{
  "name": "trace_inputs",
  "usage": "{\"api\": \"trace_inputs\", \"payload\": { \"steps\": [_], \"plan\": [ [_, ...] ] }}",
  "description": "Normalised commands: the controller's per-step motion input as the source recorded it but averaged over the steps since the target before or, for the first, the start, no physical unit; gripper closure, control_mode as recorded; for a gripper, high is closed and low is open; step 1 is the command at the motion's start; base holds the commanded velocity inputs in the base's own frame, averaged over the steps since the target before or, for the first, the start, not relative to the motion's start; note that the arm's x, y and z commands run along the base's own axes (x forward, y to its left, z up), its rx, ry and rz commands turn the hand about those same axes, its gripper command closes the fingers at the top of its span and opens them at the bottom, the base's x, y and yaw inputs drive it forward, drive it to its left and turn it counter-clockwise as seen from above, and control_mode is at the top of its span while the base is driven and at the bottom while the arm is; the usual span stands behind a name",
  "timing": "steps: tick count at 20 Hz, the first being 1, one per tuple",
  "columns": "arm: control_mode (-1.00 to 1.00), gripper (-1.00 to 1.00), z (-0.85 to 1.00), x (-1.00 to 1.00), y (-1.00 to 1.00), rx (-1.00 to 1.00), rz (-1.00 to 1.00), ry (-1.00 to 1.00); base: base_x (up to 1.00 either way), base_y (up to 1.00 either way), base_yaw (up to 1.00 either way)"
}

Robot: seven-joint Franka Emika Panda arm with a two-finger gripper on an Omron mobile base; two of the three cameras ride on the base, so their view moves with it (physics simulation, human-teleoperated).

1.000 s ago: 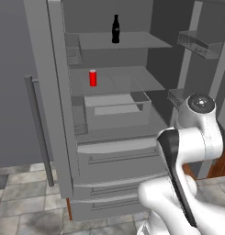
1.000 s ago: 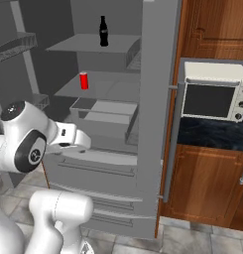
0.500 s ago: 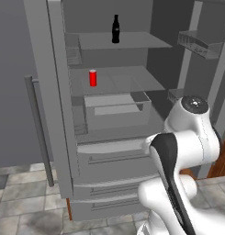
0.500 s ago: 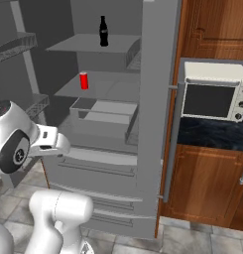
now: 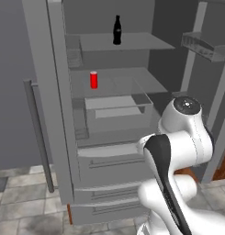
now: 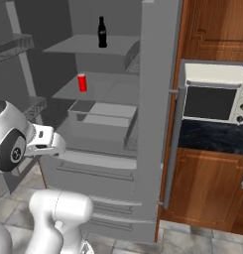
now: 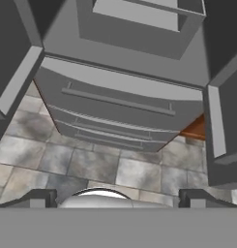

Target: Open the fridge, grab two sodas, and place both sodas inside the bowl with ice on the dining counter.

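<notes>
White arm folded low, tool [image 7: 117, 197] pointing downward, jaws spread wide, nothing held.

The fridge [image 5: 109, 151] stands with both doors swung wide. A bottle [image 5: 117, 30] sits on its top shelf, a can [image 5: 93, 80] on the shelf below and further left, a bin [image 5: 116, 108] under that, drawers [image 7: 115, 109] lowest. Right of the fridge, a microwave [image 6: 214, 94] rests on a wall counter [image 6: 212, 139] above cabinets.
</notes>
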Motion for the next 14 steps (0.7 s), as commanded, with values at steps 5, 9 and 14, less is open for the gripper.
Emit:
{"api": "trace_inputs", "payload": {
  "steps": [5,9,14],
  "plan": [
    [1.00,-1.00,0.00,0.00,0.00,0.00,0.00,0.00,0.68,0.05,0.00],
    [1.00,-1.00,0.00,0.00,0.00,0.00,0.00,0.00,0.83,0.00,0.00],
    [1.00,-1.00,0.00,0.00,0.00,0.00,0.00,0.00,0.78,0.00,-0.02]
  ]
}}
